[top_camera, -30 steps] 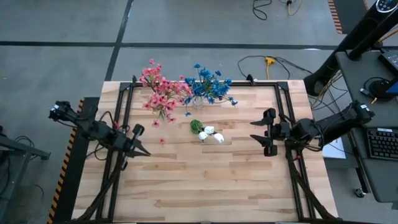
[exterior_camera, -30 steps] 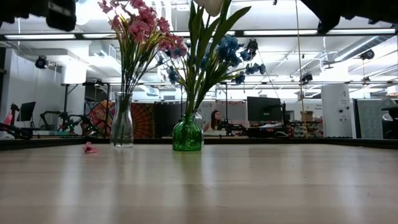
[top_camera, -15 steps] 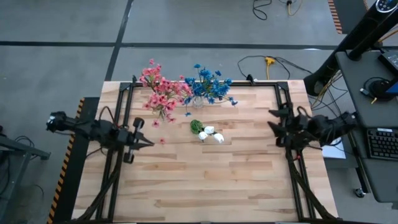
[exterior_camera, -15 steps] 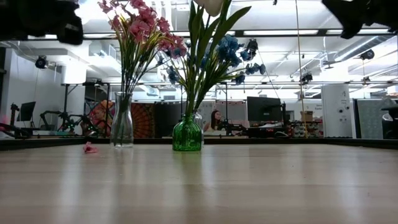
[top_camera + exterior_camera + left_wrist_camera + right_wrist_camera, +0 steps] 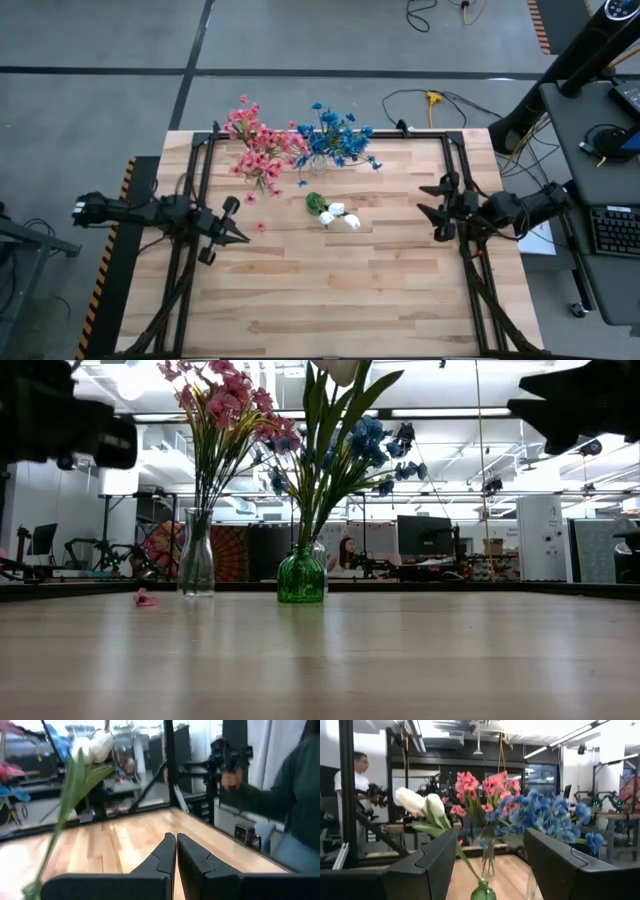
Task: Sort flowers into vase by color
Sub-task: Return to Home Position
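Observation:
Pink flowers (image 5: 256,146) stand in a clear glass vase (image 5: 196,555) at the far left. Blue flowers (image 5: 336,139) stand in a second vase right of them; in the low view the green vase mostly hides it. White flowers (image 5: 338,214) with green leaves stand in a green vase (image 5: 300,576) nearer the middle. My left gripper (image 5: 238,238) hangs shut over the table's left part, pointing right and touching nothing. My right gripper (image 5: 432,210) hangs open over the right part, pointing left toward the vases, with nothing between its fingers (image 5: 437,857).
A loose pink blossom (image 5: 145,598) lies on the table near the clear vase, and more pink petals (image 5: 261,226) lie close by. Black frame rails (image 5: 196,200) run along both side edges. The near half of the wooden table (image 5: 330,300) is bare. People show in the room beyond.
Both grippers have sunk lower over their sides of the table; in the low view they come further down into the top corners. The left stays shut and the right open. The flowers and vases have not moved.

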Robot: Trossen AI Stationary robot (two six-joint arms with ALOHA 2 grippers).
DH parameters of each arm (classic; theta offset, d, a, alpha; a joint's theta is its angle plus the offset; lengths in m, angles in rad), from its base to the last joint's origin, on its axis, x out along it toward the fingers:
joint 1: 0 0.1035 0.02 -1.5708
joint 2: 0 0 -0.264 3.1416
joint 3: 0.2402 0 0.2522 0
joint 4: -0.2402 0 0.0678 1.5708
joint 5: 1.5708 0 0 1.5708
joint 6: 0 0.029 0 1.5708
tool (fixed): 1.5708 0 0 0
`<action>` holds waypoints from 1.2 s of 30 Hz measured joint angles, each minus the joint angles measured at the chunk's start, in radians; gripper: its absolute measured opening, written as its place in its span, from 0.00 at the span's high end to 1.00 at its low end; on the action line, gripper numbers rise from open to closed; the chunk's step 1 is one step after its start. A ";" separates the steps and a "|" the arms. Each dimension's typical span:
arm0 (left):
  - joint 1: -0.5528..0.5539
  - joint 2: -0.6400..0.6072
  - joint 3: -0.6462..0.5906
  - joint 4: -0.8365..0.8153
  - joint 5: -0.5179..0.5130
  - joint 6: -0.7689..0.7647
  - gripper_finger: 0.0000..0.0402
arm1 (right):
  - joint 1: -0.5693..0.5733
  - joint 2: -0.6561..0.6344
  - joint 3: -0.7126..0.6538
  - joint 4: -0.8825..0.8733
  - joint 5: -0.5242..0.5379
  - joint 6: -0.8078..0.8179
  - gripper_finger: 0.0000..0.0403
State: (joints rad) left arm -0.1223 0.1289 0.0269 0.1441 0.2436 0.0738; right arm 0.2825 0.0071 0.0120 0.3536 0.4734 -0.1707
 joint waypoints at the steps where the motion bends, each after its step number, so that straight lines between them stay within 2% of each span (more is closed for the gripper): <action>1: -0.001 -0.007 -0.016 0.002 0.004 0.002 1.00 | 0.000 0.004 0.000 -0.011 0.000 0.005 0.44; 6: 0.000 -0.008 -0.016 -0.013 -0.046 -0.039 1.00 | 0.000 0.008 0.000 -0.043 0.001 -0.005 0.44; 11: 0.000 0.007 -0.012 -0.047 -0.129 -0.190 1.00 | 0.000 0.015 0.000 -0.059 0.001 -0.003 0.44; 36: -0.001 0.069 -0.007 -0.039 -0.130 -0.196 1.00 | 0.000 0.035 0.000 -0.066 -0.001 0.004 0.44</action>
State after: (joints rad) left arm -0.1230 0.1979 0.0196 0.1049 0.1131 -0.1219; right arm 0.2825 0.0418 0.0116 0.2876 0.4725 -0.1665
